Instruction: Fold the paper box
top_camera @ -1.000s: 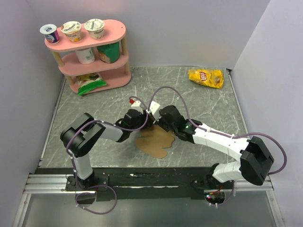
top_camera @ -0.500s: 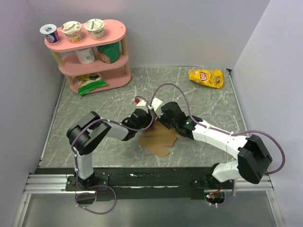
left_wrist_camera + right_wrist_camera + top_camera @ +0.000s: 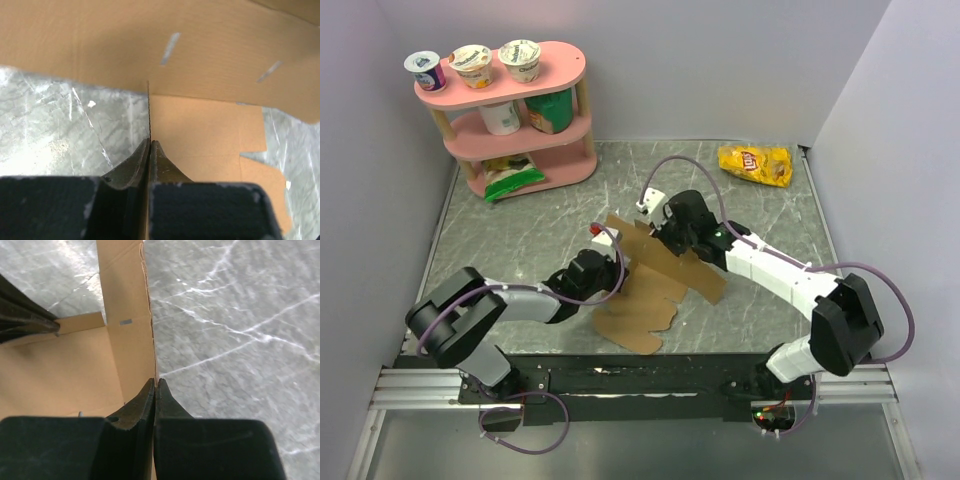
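Clenched tight, the left claw [image 3: 149,143] pinches a thin upright edge of the paper box [image 3: 642,300], a plain brown die-cut cardboard sheet with rounded flaps. Its two dark fingers meet on the cardboard with no gap showing between them. The right claw [image 3: 155,383] is likewise clamped on the box, gripping the edge of a standing panel. In its wrist view, cardboard lies to the left of that edge and bare stone to the right. From above, the box sits near the middle of the grey marbled table [image 3: 780,225], between the two arms and somewhat toward the near edge. Its lower part lies flat on the surface with scalloped flaps pointing at the arm bases. A long panel is lifted off the table and tilted, running from beside the left claw [image 3: 611,255] across to below the right claw [image 3: 657,232]. The left wrist view shows two small slots cut in the raised panel. Well apart at the far side are a crinkled yellow chip bag [image 3: 755,164] on the right and a pink three-tier shelf [image 3: 535,128] holding cups on the left.
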